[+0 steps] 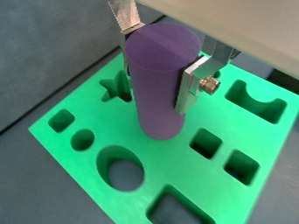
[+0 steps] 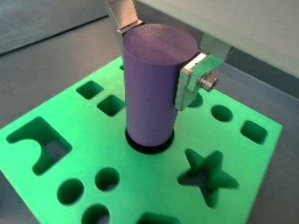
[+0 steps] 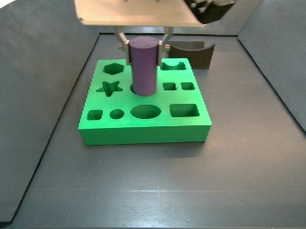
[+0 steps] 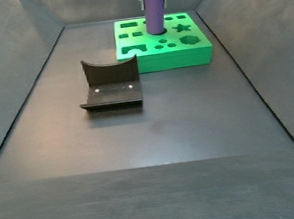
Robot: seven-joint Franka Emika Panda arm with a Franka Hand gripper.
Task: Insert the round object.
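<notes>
The round object, a tall matte purple cylinder [image 1: 158,83], is held upright with its lower end just over the middle round hole of the green block [image 1: 176,164]. A dark ring of the hole shows around its base in a wrist view [image 2: 152,87]. My gripper [image 1: 156,61] is shut on the cylinder near its top, one silver finger on each side [image 2: 190,83]. Both side views show the cylinder [image 3: 145,67] [image 4: 155,10] upright over the block [image 3: 143,131] [image 4: 177,57] under the gripper [image 3: 146,40].
The green block has several other cut-outs, among them a star [image 2: 205,171], an oval [image 1: 121,166] and squares. The dark fixture [image 4: 109,84] stands on the grey floor apart from the block, also seen behind it [image 3: 191,49]. Dark walls enclose the floor.
</notes>
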